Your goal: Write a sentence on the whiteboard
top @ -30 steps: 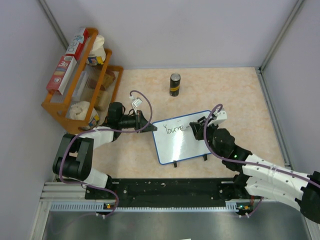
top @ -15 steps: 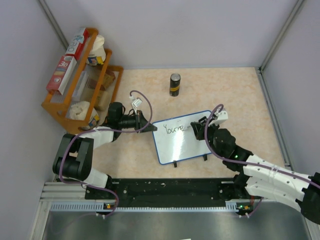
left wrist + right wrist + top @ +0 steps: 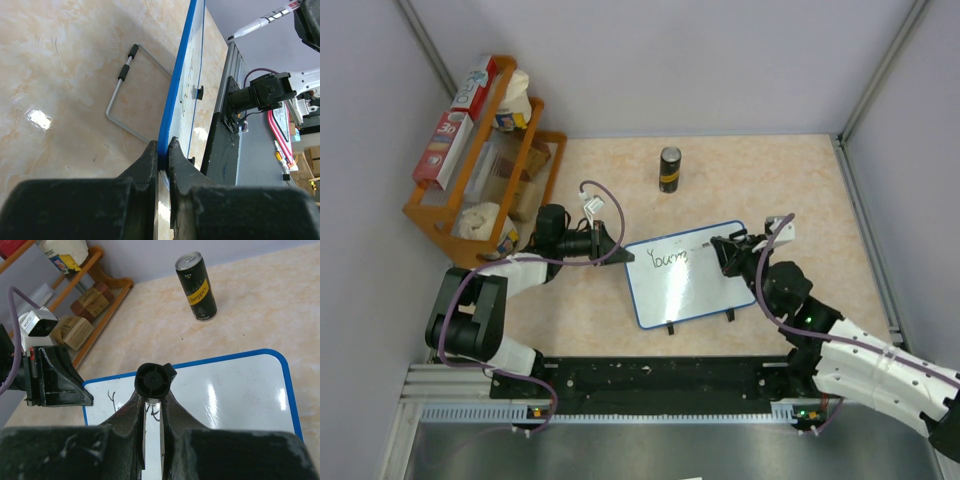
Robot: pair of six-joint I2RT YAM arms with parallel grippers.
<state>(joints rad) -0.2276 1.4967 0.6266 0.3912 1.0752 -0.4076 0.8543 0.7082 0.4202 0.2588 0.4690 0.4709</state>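
You've got the top camera looking down from high at the near edge; both wrist cameras sit low and close, facing each other across the whiteboard [image 3: 682, 295].

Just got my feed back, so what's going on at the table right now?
The left gripper is shut on the edge of the small blue-rimmed white whiteboard, steadying it. The right gripper holds a white marker pen over the board. Only one dark handwritten word is written, near its far left corner, so the sentence is unfinished.
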